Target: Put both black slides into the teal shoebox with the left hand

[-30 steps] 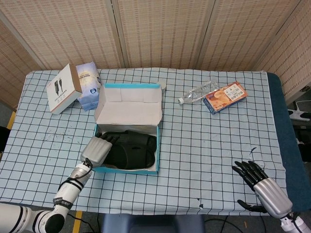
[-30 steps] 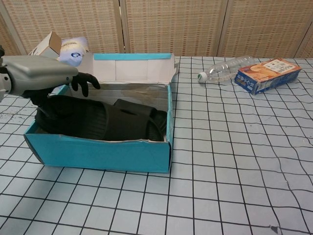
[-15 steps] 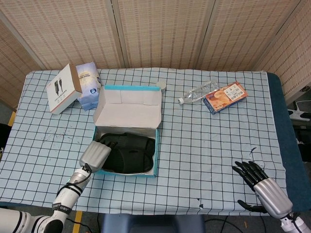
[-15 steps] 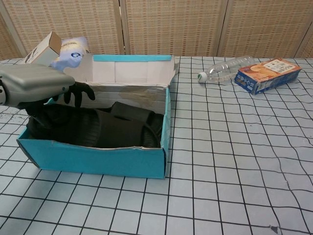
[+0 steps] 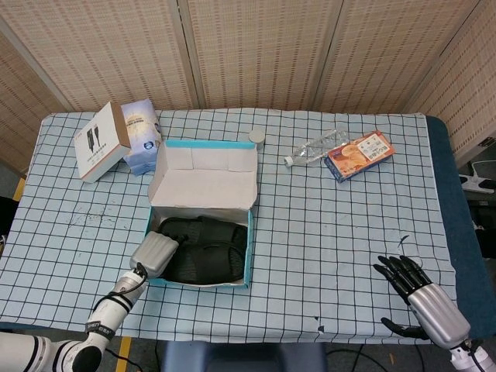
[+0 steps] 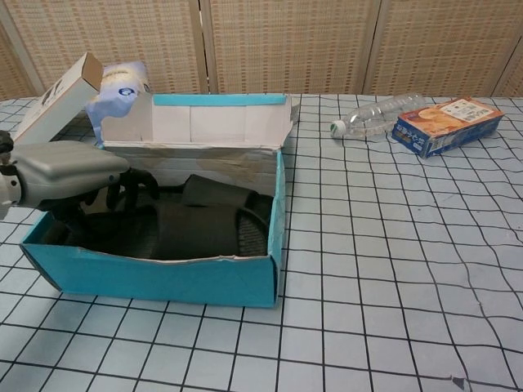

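The teal shoebox stands open at the front left of the table, its lid tipped back. Both black slides lie inside it, side by side. My left hand reaches over the box's left wall, its dark fingers curled down around the end of the nearer slide. In the chest view the grey back of that hand hides the slide's heel end. My right hand hovers at the table's front right edge, fingers spread and holding nothing.
A white carton and a blue tissue pack stand behind the shoebox at the left. A small grey round lid lies by the box lid. A clear plastic bottle and an orange snack box lie at the back right.
The shoebox has slid toward the table's front edge and turned slightly, along with my left hand. The slides have settled lower in the box. My right hand has barely moved.
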